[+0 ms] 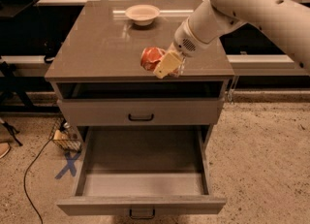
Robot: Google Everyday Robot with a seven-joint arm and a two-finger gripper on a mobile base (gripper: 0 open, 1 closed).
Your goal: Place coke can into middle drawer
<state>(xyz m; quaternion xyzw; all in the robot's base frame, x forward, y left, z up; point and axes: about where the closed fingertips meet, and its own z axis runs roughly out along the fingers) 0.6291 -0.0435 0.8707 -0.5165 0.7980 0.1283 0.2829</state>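
Now my claw (165, 66) hangs just over the front edge of the worktop (97, 48), a little right of its middle. It is closed on the coke can (151, 57), with the pale fingers (167, 64) pressed against the can's right side and the can tilted between them. At the rear of the worktop sits a pale bowl (142, 13), well apart from the can. Below the worktop is a flat drawer front (97, 112), closed. Lower again, the middle drawer (140, 203) stands pulled out, its tray open to view.
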